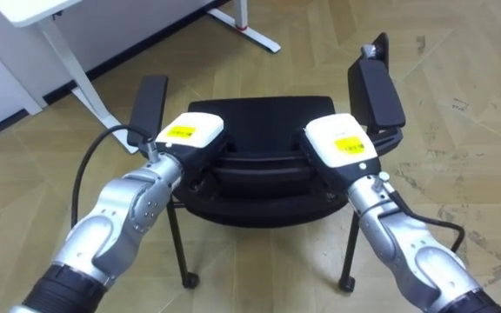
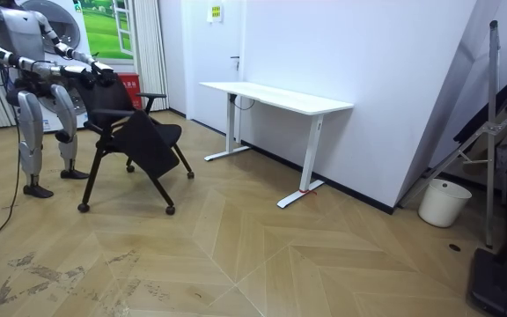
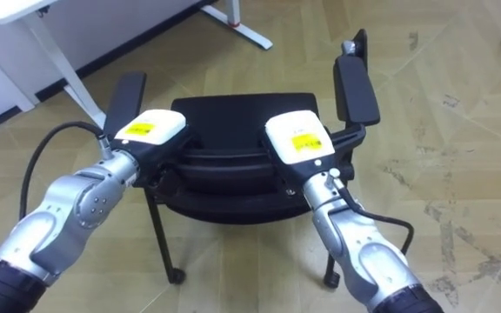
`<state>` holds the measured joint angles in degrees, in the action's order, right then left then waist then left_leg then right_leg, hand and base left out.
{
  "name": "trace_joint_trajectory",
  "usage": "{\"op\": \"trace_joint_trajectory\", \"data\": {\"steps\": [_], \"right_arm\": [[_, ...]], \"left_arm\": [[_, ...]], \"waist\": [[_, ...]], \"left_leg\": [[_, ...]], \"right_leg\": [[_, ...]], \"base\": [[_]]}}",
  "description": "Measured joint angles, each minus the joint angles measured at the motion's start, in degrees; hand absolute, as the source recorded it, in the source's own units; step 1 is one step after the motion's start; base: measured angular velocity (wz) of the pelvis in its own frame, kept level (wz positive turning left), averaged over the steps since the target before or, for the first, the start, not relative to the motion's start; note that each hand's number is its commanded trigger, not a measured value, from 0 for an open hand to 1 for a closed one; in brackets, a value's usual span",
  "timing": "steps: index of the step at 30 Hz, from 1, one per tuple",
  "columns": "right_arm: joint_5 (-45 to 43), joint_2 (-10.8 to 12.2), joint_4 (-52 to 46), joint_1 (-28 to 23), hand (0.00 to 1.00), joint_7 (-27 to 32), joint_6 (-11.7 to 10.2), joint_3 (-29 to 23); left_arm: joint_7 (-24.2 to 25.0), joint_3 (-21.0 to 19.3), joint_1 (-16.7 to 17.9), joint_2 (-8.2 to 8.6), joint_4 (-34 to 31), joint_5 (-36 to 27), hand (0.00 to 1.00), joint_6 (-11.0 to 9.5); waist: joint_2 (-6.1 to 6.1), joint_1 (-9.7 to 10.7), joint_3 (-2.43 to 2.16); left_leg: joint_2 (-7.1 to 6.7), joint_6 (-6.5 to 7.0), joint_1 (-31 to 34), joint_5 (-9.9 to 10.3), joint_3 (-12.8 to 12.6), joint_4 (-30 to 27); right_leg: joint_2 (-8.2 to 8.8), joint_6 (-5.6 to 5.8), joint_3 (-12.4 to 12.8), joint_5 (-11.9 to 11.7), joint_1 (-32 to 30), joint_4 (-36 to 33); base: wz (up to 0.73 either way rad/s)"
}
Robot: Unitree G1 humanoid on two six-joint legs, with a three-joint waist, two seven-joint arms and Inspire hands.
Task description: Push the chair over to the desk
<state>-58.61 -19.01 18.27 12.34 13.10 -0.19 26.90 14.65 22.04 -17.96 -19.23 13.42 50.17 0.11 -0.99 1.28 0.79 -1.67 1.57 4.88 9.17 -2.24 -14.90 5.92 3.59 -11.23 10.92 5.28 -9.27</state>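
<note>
The floor (image 2: 324, 264) is pale wooden parquet laid in a herringbone pattern, scuffed in places, and it meets a plain white wall (image 2: 394, 70). In the room view I stand at the far left, upright, close behind the black folding office chair with padded armrests and small castors (image 2: 143, 141). To the right of the chair, a long white counter on slim white legs (image 2: 275, 95) stands against the wall. Well apart, near the right side of that view, a white plastic bucket (image 2: 444, 202) sits on the floor.

Looking down, I see the chair directly in front of me, its backrest nearest me and the seat beyond it. Its left armrest (image 1: 149, 103) and right armrest (image 1: 379, 91) stick out on either side.

My left robot hand (image 1: 190, 132) lies on the backrest's top edge towards its left end, with the back of the hand facing up. Its fingers reach over the far side and are hidden, so I cannot tell how far they are closed. My right robot hand (image 1: 342, 139) rests the same way towards the right end, and I cannot tell its grip either.
</note>
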Motion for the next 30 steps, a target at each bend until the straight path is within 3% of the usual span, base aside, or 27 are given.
{"op": "trace_joint_trajectory", "data": {"steps": [14, 23, 27, 29, 30], "right_arm": [[1.5, -0.8, 0.9, -0.2, 1.0, 0.5, -1.7, 0.0], [2.3, -0.9, 1.1, -0.5, 1.0, 0.4, -1.7, 0.0], [3.1, -0.8, 1.8, -0.5, 1.0, -0.2, -1.8, 0.0], [3.3, -0.6, 2.7, -0.5, 1.0, -0.4, -2.4, 0.0], [3.3, -0.6, 3.0, -0.4, 1.0, -0.7, -2.7, -0.1]], "left_arm": [[-0.1, 0.7, 0.0, -0.39, 0.0, 0.1, 1.0, -0.4], [0.1, 1.0, 0.0, -0.38, 0.0, 0.2, 1.0, -0.4], [0.2, 1.2, 0.0, 0.39, 0.5, 1.4, 1.0, -0.2], [0.5, 1.2, 0.0, 0.35, 1.1, 1.4, 1.0, -0.5], [0.7, 1.2, 0.0, 0.31, 1.2, 1.4, 1.0, -0.5]], "waist": [[0.88, 0.0, 0.55], [1.68, 0.3, 0.53], [2.47, 0.0, 0.64], [2.58, -0.1, 0.69], [2.49, 0.0, 0.66]], "left_leg": [[-0.02, -0.03, -1.2, 0.0, 0.3, 0.2], [0.03, -0.06, -1.2, 0.0, 0.7, -0.7], [0.79, -0.39, -1.1, 0.3, 0.3, -2.2], [1.47, -0.85, -0.4, 1.3, -0.4, -5.0], [2.27, -1.07, 0.2, 2.8, -0.7, -7.1]], "right_leg": [[-0.02, 0.01, -0.6, 0.0, 1.6, 0.7], [-0.02, 0.03, -1.4, 0.0, 2.2, 0.5], [-0.17, -0.07, -1.5, 0.4, 2.5, 0.1], [-0.61, -0.55, -1.6, 1.1, 2.7, -0.8], [-1.15, -1.01, -2.0, 2.1, 2.8, -1.7]], "base": [[0.01], [0.03], [0.0], [0.02], [0.2]]}}
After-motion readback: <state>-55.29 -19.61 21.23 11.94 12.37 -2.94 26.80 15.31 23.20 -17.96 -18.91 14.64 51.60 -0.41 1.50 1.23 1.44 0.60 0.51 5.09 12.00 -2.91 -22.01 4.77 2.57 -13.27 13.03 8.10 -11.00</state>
